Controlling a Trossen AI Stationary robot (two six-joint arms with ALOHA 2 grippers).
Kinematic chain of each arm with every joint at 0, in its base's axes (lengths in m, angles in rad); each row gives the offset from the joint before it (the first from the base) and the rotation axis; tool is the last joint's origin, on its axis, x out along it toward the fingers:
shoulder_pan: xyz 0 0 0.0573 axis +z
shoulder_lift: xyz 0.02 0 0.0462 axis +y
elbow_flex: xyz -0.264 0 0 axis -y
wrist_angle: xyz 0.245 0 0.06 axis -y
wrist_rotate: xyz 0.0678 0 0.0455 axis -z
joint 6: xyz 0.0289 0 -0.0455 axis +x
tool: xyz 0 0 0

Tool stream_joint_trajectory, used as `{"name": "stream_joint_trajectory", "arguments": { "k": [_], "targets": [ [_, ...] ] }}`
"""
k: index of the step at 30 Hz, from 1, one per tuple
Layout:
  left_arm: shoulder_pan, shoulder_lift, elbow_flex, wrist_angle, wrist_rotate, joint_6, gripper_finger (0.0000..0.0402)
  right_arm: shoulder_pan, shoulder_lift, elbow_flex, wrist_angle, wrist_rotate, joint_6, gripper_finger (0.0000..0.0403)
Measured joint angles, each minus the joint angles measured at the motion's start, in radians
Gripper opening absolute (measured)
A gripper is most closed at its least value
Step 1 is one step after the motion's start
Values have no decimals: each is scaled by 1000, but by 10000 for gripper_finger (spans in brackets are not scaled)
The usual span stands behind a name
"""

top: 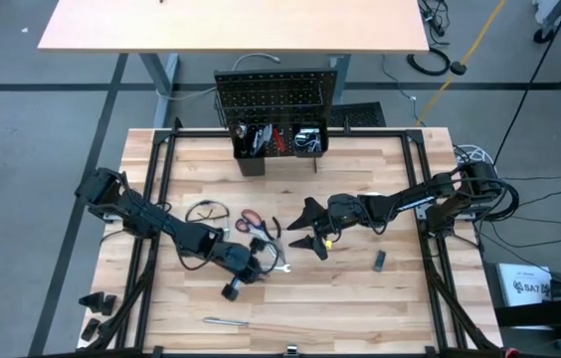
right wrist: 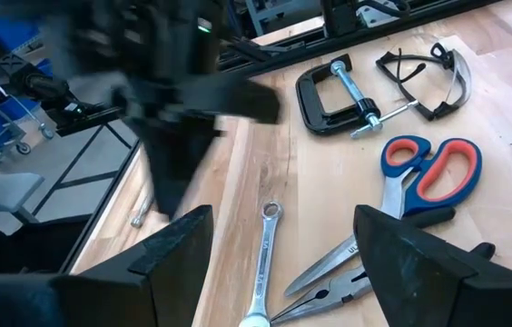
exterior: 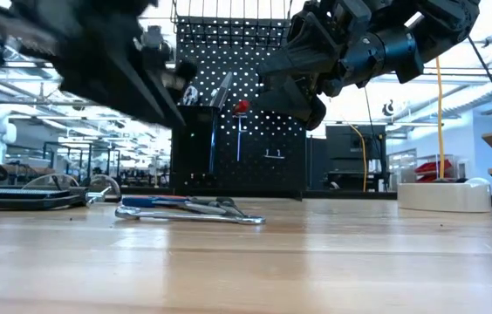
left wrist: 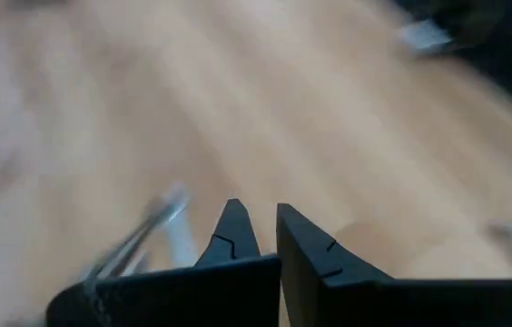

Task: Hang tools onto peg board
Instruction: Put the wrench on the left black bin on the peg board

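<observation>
So the right gripper (right wrist: 283, 263) has its fingers partly open, holding nothing, hanging right over the tool pile: red-handled scissors (right wrist: 424, 177), pliers (right wrist: 329, 289) and a wrench (right wrist: 263, 263) all lie close together under it. The left gripper (left wrist: 256, 238) has its fingers pinched shut on nothing I can see, low over the worktop (top: 360, 308) near the same pile.

My worry: those tools are nearly touching each other, so a wide grab could catch two at once or shove the scissors into the pliers. Both arms also crowd one patch, so they could bump.

The C-clamp (right wrist: 333, 95) and safety glasses (right wrist: 428, 68) sit a bit farther out. The peg board (top: 279, 97) stands upright at the far edge, well apart from all this, with a few tools in the bins at its foot.

Hard to read: the left wrist view is a smear, so I can't tell what's beside those fingers. In the low view the arms cover part of the board.
</observation>
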Motion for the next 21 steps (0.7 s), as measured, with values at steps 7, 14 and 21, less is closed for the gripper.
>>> {"name": "stream_joint_trajectory", "arguments": {
  "k": [7,14,21],
  "targets": [
    [124,-78,-5,86,461,17,0,2,0,0,-1,-9,9,260],
    [189,-93,-7,49,524,-14,0,6,0,0,-35,-9,-20,260],
    [217,-93,-8,83,504,-97,0,-6,0,0,-39,-9,-58,260]
  ]
}}
